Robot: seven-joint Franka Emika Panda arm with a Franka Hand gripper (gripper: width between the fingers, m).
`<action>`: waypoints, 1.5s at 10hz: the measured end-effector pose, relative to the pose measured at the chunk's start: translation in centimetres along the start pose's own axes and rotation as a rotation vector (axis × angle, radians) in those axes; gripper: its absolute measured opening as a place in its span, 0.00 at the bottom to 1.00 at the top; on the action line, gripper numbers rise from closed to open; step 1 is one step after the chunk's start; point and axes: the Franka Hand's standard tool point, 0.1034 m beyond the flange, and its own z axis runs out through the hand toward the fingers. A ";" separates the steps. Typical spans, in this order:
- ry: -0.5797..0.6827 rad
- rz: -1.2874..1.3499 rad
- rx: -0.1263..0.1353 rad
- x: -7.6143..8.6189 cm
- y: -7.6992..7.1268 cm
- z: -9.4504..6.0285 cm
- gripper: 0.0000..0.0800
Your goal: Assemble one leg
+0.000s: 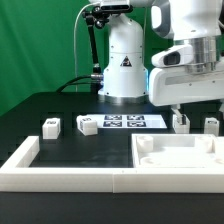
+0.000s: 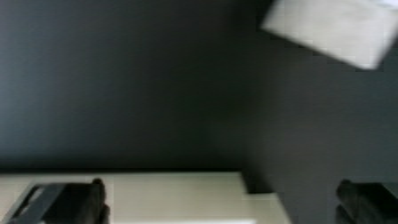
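Four small white legs with black-and-white tags stand on the black table: two at the exterior view's left (image 1: 51,125) (image 1: 87,126) and two at its right (image 1: 181,122) (image 1: 211,123). My gripper (image 1: 186,108) hangs above the right pair, just over the far edge of the large white panel (image 1: 160,158), and touches nothing. In the wrist view the gripper (image 2: 214,205) is open and empty, with its dark fingers (image 2: 63,202) wide apart and a pale flat surface (image 2: 160,192) between them. A blurred white shape (image 2: 331,30) lies farther off; I cannot tell what it is.
The marker board (image 1: 130,122) lies in front of the robot's base (image 1: 125,70). A white raised border (image 1: 22,165) runs along the table's front and left. A green backdrop stands behind.
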 end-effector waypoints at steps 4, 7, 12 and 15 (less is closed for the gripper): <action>-0.011 0.265 0.023 -0.2 -0.1 0.2 0.81; -0.030 0.235 0.020 -0.2 -0.1 0.2 0.81; -0.276 0.200 0.000 -0.7 0.0 0.2 0.81; -0.480 0.194 -0.004 -1.0 -0.1 -0.1 0.81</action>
